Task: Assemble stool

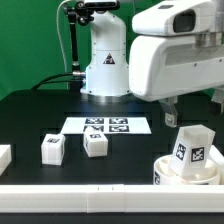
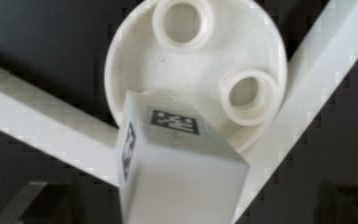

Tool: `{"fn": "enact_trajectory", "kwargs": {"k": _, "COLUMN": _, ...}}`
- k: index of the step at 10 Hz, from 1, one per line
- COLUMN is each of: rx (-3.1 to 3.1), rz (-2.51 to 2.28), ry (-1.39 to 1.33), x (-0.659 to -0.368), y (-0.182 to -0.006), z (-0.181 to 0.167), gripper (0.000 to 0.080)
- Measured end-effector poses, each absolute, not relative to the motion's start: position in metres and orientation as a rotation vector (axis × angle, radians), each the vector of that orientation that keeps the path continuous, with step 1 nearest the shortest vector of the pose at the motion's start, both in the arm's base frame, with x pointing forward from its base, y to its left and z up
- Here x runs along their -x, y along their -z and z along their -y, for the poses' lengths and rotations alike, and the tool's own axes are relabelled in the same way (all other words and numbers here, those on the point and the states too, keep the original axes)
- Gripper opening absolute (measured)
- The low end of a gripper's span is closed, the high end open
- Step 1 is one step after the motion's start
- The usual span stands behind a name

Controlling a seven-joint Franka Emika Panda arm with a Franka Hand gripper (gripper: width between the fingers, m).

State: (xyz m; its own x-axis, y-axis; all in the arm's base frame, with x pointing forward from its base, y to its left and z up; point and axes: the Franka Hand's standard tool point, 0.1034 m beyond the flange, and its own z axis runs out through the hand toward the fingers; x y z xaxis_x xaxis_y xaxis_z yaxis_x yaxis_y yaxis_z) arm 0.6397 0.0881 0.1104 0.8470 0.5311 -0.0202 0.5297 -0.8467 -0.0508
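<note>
Only the wrist view shows two round holes in the shallow round white plastic seat disc (image 2: 190,75), with a tagged chunky white leg block (image 2: 179,170) at its rim. The exterior view places the disc (image 1: 168,175) on the black bench (image 1: 30,115) at that view's right. The white arm reaches over it, its pincer (image 1: 180,112) pointing down above the tilted block; it is open and grips nothing. Three blocks in all: a second leg block (image 1: 52,148) and a third leg block (image 1: 95,143) stand loose near the marker board (image 1: 105,125).

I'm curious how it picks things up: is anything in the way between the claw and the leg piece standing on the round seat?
Nothing visible does. The gripper hangs open just above the leg block standing on the seat disc, with only air between.
</note>
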Motion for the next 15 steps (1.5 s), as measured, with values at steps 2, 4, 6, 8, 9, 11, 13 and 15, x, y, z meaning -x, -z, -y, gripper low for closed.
{"fn": "enact_trajectory", "kwargs": {"k": 2, "rx": 2.932, "rz": 1.011, "ry": -0.008, "x": -0.644, "y": -0.110, "z": -0.089, "gripper": 0.0649}}
{"fn": "enact_trajectory", "kwargs": {"k": 4, "rx": 2.888, "rz": 1.127, "ry": -0.003, "x": -0.647, "y": -0.111, "z": -0.086, "gripper": 0.0649}}
{"fn": "enact_trajectory", "kwargs": {"k": 6, "rx": 2.782, "rz": 1.370, "ry": 0.002, "x": -0.647, "y": -0.110, "z": -0.084, "gripper": 0.0649}}
{"fn": "enact_trajectory", "kwargs": {"k": 8, "rx": 2.572, "rz": 1.748, "ry": 0.034, "x": -0.647, "y": -0.104, "z": -0.079, "gripper": 0.0649}}
{"fn": "enact_trajectory", "kwargs": {"k": 9, "rx": 2.453, "rz": 1.910, "ry": 0.034, "x": -0.647, "y": -0.102, "z": -0.077, "gripper": 0.0649}}
{"fn": "enact_trajectory", "kwargs": {"k": 11, "rx": 2.375, "rz": 2.019, "ry": 0.028, "x": -0.648, "y": -0.101, "z": -0.074, "gripper": 0.0649}}
{"fn": "enact_trajectory", "kwargs": {"k": 13, "rx": 2.233, "rz": 2.181, "ry": 0.025, "x": -0.648, "y": -0.101, "z": -0.071, "gripper": 0.0649}}
{"fn": "enact_trajectory", "kwargs": {"k": 15, "rx": 2.024, "rz": 2.381, "ry": 0.012, "x": -0.647, "y": -0.095, "z": -0.071, "gripper": 0.0649}}
